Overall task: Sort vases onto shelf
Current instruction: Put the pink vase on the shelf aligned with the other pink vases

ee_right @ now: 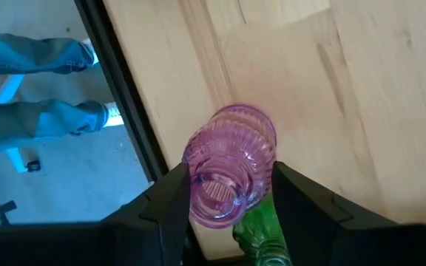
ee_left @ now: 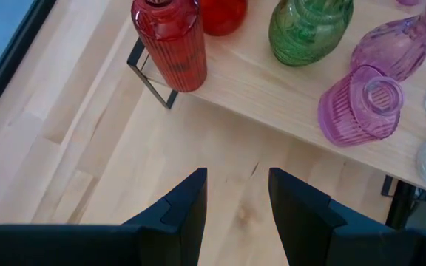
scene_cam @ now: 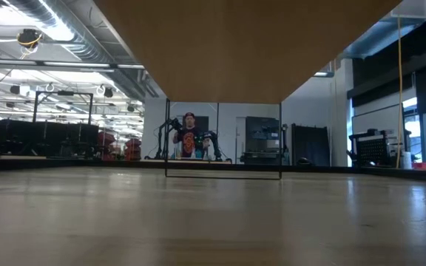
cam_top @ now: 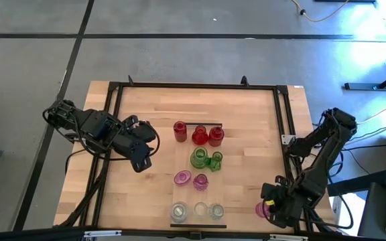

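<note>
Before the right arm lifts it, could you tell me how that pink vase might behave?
The pink vase looks like ribbed glass, so probably fragile and rigid. Its round body between the right gripper jaws could slip or rotate. Set down on its side, it would likely roll.

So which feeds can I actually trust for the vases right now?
High view: evenly lit, shelf clear. Low view: useless, a brown underside fills the top, no vases visible. Left wrist view: sharp on the red vase. Right wrist view: pink vase between the right gripper fingers, close and slightly soft.
</note>
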